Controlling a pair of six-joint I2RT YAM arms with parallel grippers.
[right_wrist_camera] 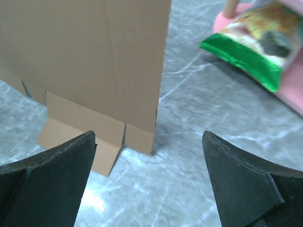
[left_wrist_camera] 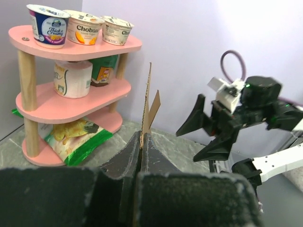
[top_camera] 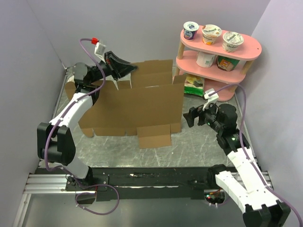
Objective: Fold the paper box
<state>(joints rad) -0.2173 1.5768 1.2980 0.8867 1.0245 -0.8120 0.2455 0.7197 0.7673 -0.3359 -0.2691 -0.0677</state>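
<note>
Left gripper point(top_camera: 131, 69), far-left of the table point(top_camera: 199, 142): jaws pressed together, pinching a raised flap edge of the paper box point(top_camera: 137, 106), likely to hold that panel upright for folding. The sheet spans mid-table, near panel upright, far panels lifted. Right gripper point(top_camera: 190, 117) is spread wide just off the sheet's right edge and holds nothing; it looks staged to take that side.

Top cam looks down from behind; both wrist cams sit close, all 3 catching the paper box point(top_camera: 137, 104).
</note>
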